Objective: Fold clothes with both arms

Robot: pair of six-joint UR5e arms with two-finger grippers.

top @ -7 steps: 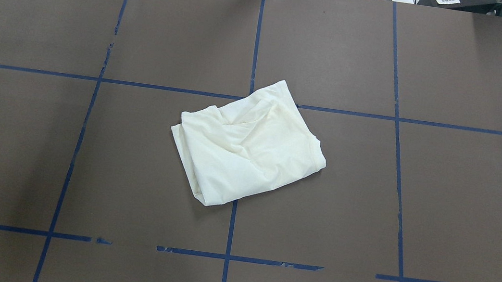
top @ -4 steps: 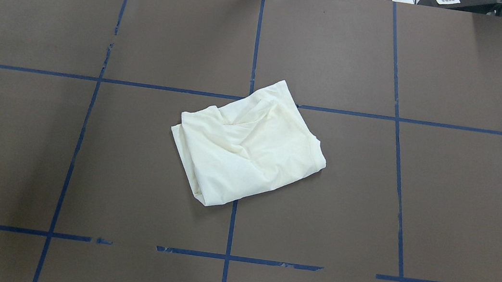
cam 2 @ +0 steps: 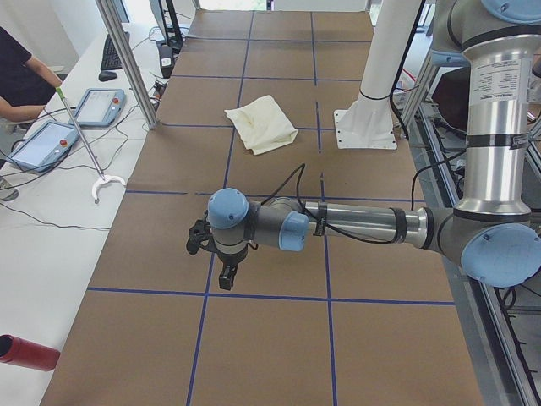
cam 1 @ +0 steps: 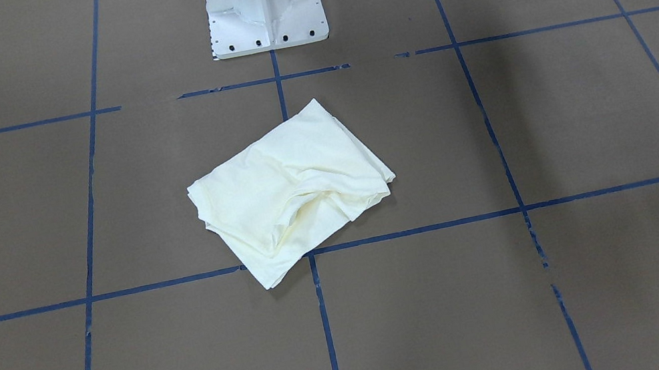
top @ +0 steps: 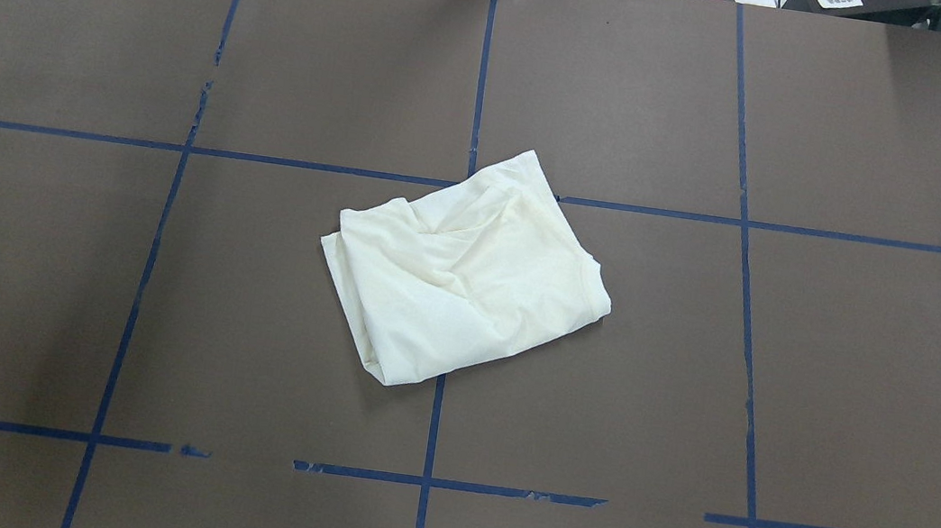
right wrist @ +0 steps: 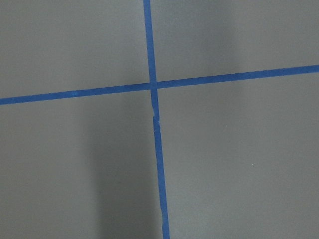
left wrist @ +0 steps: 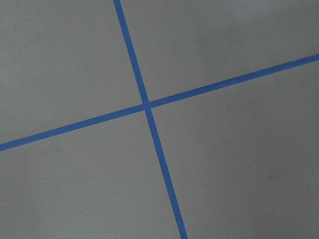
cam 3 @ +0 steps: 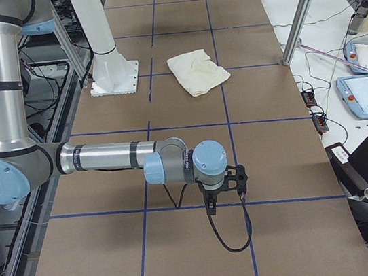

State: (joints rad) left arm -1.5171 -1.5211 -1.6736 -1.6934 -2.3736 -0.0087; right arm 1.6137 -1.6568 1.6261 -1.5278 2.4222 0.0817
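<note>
Brown taped tabletop (top: 871, 399): left gripper (cam 2: 226, 277), jaws open, is held far off at nine o'clock, folded shirt (top: 464, 277) is laid centrally, right gripper (cam 3: 211, 204), likewise open, at three o'clock; folding is judged finished, any tidying needing both brought inward.

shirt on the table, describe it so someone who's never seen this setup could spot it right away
Start with the brown table marked into squares by blue tape lines. Near its middle, in front of the white pedestal base, lies a cream-white shirt folded into a rumpled bundle. It is the only cloth there, with no print showing.
</note>
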